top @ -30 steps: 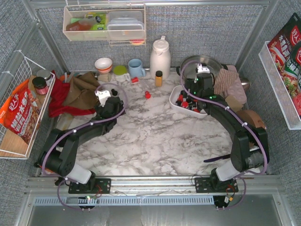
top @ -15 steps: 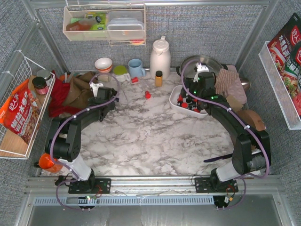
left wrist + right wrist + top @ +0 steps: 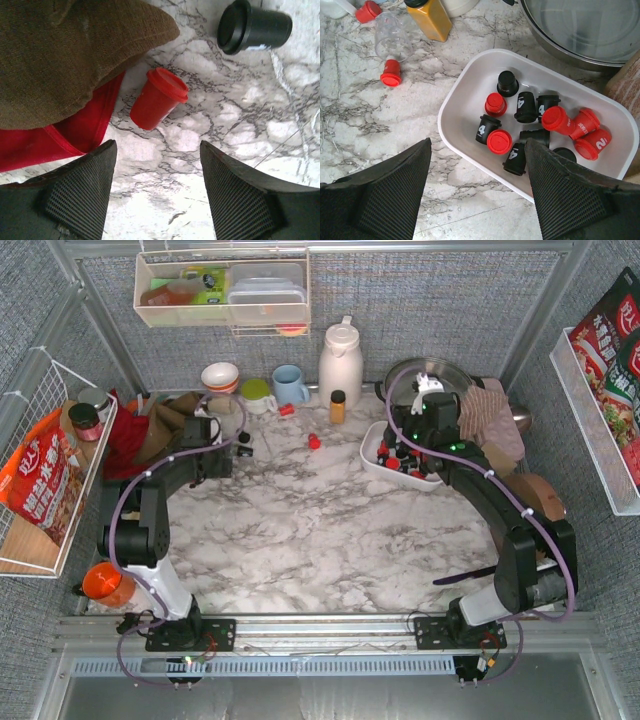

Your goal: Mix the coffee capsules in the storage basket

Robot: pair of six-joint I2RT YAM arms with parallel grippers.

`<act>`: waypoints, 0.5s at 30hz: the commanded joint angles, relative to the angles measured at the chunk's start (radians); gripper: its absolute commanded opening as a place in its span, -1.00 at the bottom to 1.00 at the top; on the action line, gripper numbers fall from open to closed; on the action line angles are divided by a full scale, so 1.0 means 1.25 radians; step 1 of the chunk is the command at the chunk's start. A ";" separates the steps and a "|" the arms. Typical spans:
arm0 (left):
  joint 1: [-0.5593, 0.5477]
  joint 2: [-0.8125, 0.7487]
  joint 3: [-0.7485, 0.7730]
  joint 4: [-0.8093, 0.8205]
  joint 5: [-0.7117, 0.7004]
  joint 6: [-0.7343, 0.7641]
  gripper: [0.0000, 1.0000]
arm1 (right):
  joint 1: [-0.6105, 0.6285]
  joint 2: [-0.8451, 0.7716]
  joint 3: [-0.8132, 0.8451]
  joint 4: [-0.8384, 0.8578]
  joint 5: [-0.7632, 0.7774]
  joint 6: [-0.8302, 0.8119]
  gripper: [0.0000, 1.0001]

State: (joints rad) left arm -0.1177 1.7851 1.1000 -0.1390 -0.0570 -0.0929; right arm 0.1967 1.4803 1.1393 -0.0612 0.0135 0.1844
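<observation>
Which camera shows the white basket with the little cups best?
The right wrist view: it looks down into the storage basket, so the red and black coffee capsules show clearly. The top external view shows it small, partly hidden by the right arm. The left wrist view misses it.

A white thermos jug (image 3: pixel 340 362) stood at the top centre of the marble table (image 3: pixel 320 530), with an amber bottle (image 3: pixel 338 407) just below it and a blue mug (image 3: pixel 291 384) to its left. A brown cloth (image 3: pixel 160 422) overlapped a red cloth (image 3: pixel 120 455) at left, and a lidded steel pan (image 3: pixel 580 25) sat at upper right.
</observation>
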 commanded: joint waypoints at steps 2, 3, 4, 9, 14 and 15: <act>0.027 0.017 0.013 -0.020 0.127 0.153 0.46 | 0.000 -0.010 0.010 0.005 -0.016 -0.005 0.59; 0.031 0.019 0.021 -0.022 0.135 0.172 0.45 | 0.000 -0.009 0.010 0.005 -0.018 -0.005 0.59; 0.036 0.021 0.029 -0.022 0.139 0.192 0.44 | 0.001 -0.009 0.010 0.005 -0.018 -0.004 0.59; 0.040 0.057 0.077 -0.046 0.167 0.264 0.35 | 0.000 0.004 0.015 0.003 -0.024 -0.004 0.59; 0.040 0.096 0.088 -0.052 0.205 0.310 0.25 | 0.000 0.018 0.025 -0.010 -0.032 -0.002 0.59; 0.040 0.103 0.090 -0.054 0.207 0.315 0.20 | 0.000 0.021 0.026 -0.010 -0.035 -0.002 0.59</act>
State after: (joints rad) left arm -0.0696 1.8862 1.2022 -0.1814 0.1486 0.2283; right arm 0.1963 1.4982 1.1580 -0.0704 -0.0116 0.1841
